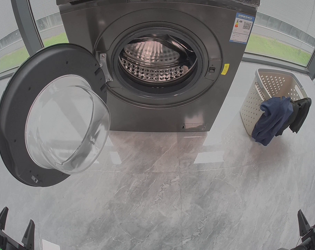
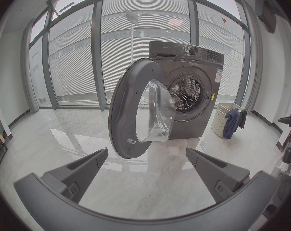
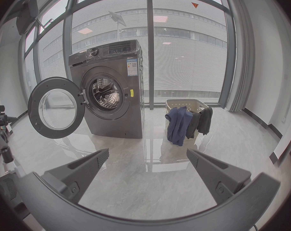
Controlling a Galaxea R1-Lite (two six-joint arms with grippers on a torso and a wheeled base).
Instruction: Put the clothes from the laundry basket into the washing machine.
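Washer (image 1: 219, 98): front loader standing on the grey tiled floor (image 1: 171, 191), with a window wall (image 3: 190, 48) behind it. Its door (image 1: 15, 115) is swung fully open on the hinge at the left of the opening, with the clear bowl facing out. Drum (image 1: 154, 63): steel, with no cloth visible inside.

Basket (image 1: 268, 84): pale and perforated, on the floor just off the washer's right front corner, apart from the cabinet. Clothes are at the basket. A blue garment (image 1: 272, 120) is draped over the rim on the side away from the washer's back and hangs down the outer wall. Dark clothes (image 1: 301, 113) hang over the same rim, touching the blue piece, on its side farther from the washer.

Left gripper (image 1: 18, 216): well in front of the washer, out beyond the open door, jaws spread with nothing between them.

Right gripper (image 1: 309, 205): well in front of the washer, on the basket's side, jaws likewise spread and holding nothing. It is well apart from the basket.
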